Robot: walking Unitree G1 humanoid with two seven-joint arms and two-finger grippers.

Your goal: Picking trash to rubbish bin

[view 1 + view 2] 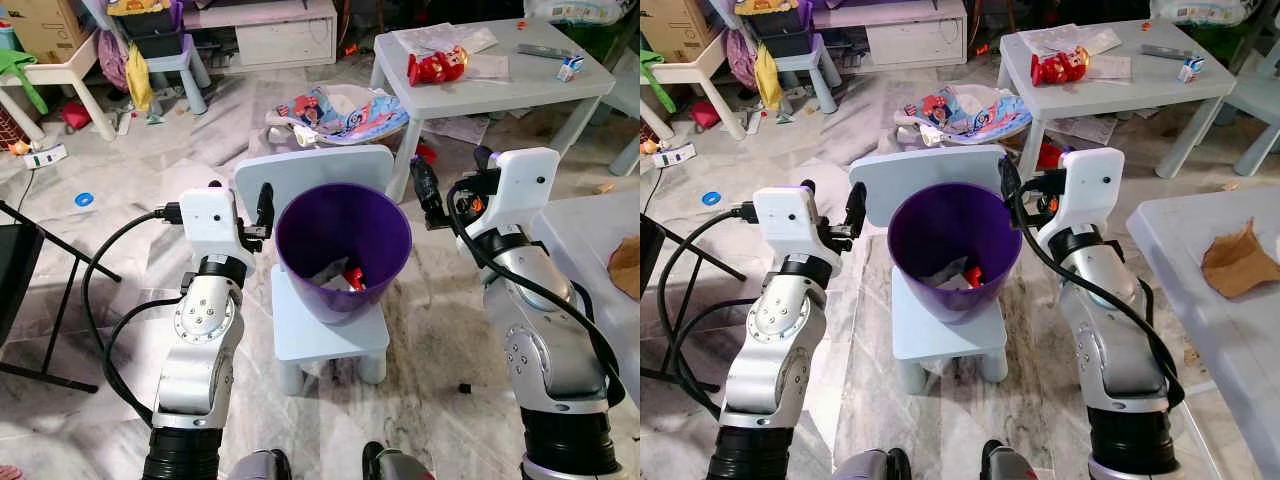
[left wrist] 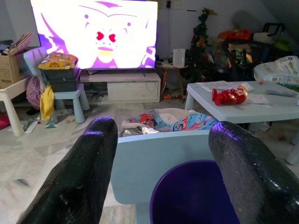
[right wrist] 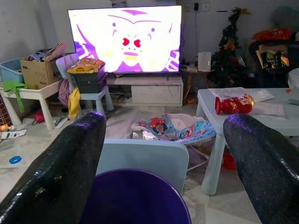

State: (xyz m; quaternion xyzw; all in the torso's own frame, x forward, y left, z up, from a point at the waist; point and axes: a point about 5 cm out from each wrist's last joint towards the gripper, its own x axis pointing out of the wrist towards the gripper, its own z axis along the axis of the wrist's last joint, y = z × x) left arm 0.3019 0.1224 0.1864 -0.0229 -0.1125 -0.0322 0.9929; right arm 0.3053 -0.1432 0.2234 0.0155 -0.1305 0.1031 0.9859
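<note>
Some trash [image 1: 345,277] already lies in the bin [image 1: 343,250] at frame centre; both grippers, left [image 1: 262,213] and right [image 1: 428,194], flank it, fingers apart, empty.

Both arms raised forward, left pincer [image 2: 159,172] and right pincer [image 3: 163,172] spread wide.

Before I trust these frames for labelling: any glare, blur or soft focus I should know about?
Both eye views are sharp and evenly lit, the purple plastic bin crisp. In the left wrist view the bright television screen is blown out, the near black fingers soft. The right wrist view is similar.
</note>
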